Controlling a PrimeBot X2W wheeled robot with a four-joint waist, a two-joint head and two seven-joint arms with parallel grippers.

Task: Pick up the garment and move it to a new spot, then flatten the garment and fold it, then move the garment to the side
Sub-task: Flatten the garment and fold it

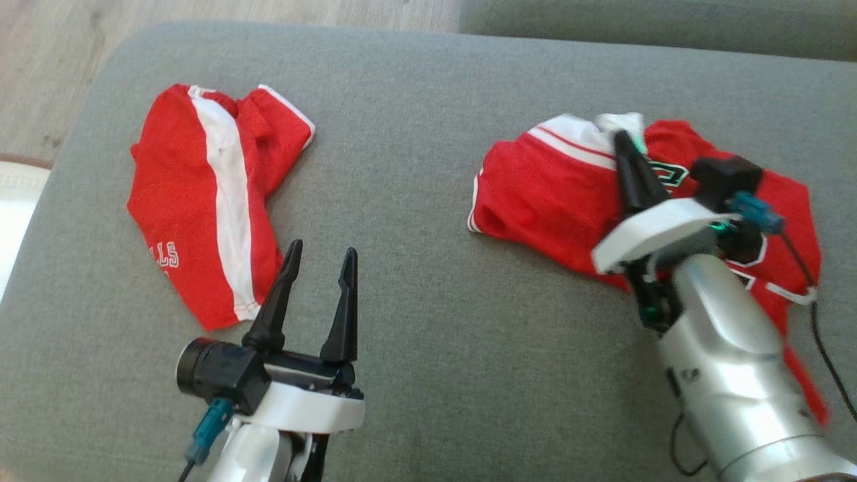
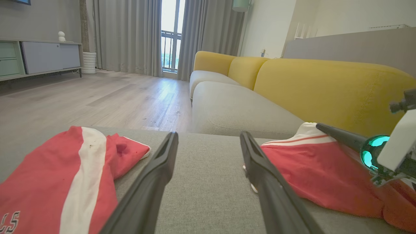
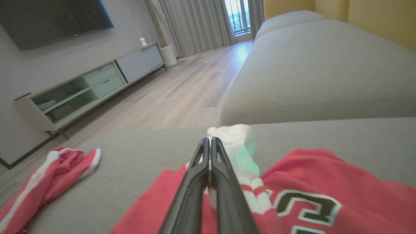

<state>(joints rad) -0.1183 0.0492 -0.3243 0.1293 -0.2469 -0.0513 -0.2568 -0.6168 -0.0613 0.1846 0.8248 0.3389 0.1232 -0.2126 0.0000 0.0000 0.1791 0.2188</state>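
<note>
jersey (image 1: 556,201): crumpled on sofa (image 1: 415,301);
shorts (image 1: 201,201): well apart, leftward;
right fingers (image 1: 636,174): pressed together at jersey's collar; hold unclear;
left fingers (image 1: 276,301): spread wide, empty, near shorts

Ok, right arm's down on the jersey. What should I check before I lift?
1. Right gripper shut: ok, closed tight.
2. Cloth actually caught in it: cannot tell; the tips sit at the white trim of the jersey.
3. Left gripper open and off the cloth: ok, it is over bare cushion.
4. Shorts apart from the jersey: ok, a stretch of cushion lies between them.
5. Jersey lying flat: not ok, it is crumpled.
</note>
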